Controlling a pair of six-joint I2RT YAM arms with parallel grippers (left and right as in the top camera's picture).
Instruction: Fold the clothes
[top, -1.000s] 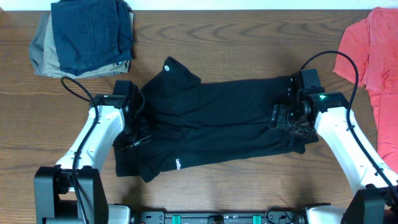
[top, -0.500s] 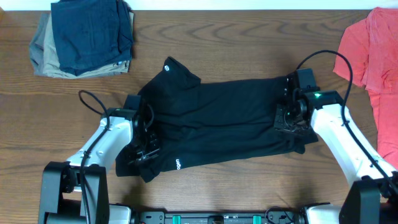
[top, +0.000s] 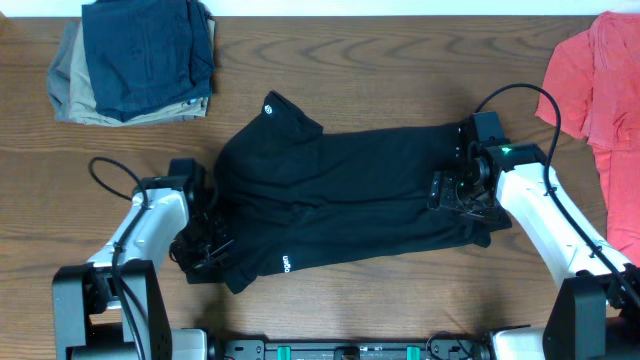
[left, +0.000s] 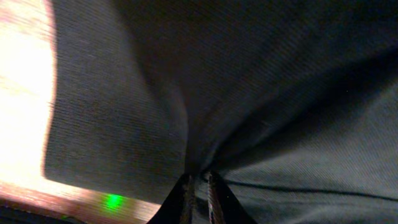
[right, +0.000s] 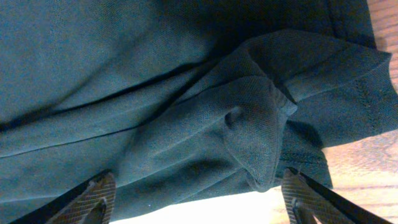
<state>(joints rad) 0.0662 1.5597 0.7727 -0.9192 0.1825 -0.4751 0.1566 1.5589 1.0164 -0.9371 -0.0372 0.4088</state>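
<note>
- Lying across the middle of the table (top: 400, 60), the black shirt (top: 350, 200) is stretching left to right, with its collar end pointing up-left and its far end under the right arm.
- Fabric is looking thin, soft and light. It is draping in loose folds and creases, so it will likely sag and slide rather than hold a shape. A slipping layer is the likely trouble.
- Best holds are looking like the stitched edges and corners, where 2 layers are bunching and giving the fingers something to bite.
- Left gripper (top: 205, 248) is sitting at the shirt's lower-left edge, its jaws nearly together and pinching a gather of cloth, with wrinkles converging on the tips.
- Right gripper (top: 452, 192) is hanging over the right end, jaws spread wide and holding nothing. Its fingers (right: 99, 196) are framing a doubled-over hem corner.
- Overhead view is giving the full layout: both arms, the coral-red shirt (top: 600, 90) at the right edge, and the navy and khaki folded garments (top: 135, 60) up-left, all well apart from the work.
- Overhead is not resolving either jaw gap; only the wrist views are settling that. The right wrist view is also showing hem stitching and a strip of bare table beside the corner.
</note>
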